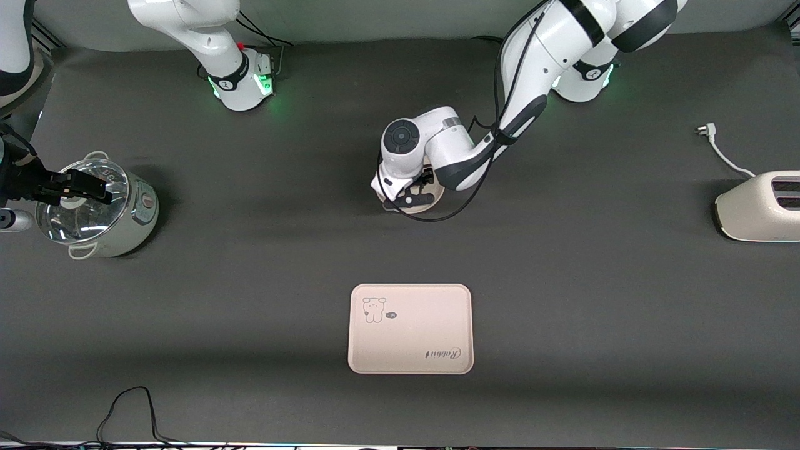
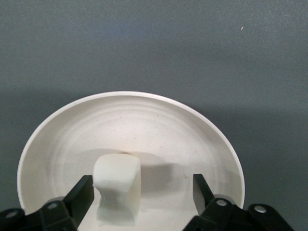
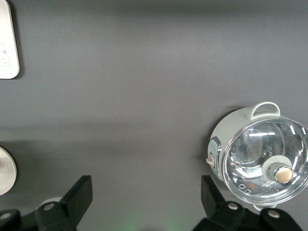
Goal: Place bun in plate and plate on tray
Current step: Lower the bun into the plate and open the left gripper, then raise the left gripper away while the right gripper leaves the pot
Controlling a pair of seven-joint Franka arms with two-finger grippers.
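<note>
The round cream plate [image 2: 144, 120] lies at mid-table, farther from the front camera than the tray; only its rim [image 1: 437, 199] shows under the left arm. The off-white bun [image 2: 118, 185] stands in the plate. My left gripper [image 2: 142, 187] is low over the plate [image 1: 409, 199], open, with the bun between its fingers, close beside one finger [image 2: 83, 190]. The cream-pink tray [image 1: 412, 334] with the animal drawing lies bare. My right gripper [image 1: 103, 190] waits high over the pot, open and empty [image 3: 147, 192]. The right wrist view shows the tray's corner [image 3: 7, 43] and the plate's edge [image 3: 5, 171].
A pale green pot with a glass lid [image 1: 100, 212] stands at the right arm's end of the table [image 3: 260, 154]. A white toaster [image 1: 759, 206] with its cord and plug [image 1: 719, 147] is at the left arm's end. A black cable [image 1: 131, 406] lies at the table edge nearest the front camera.
</note>
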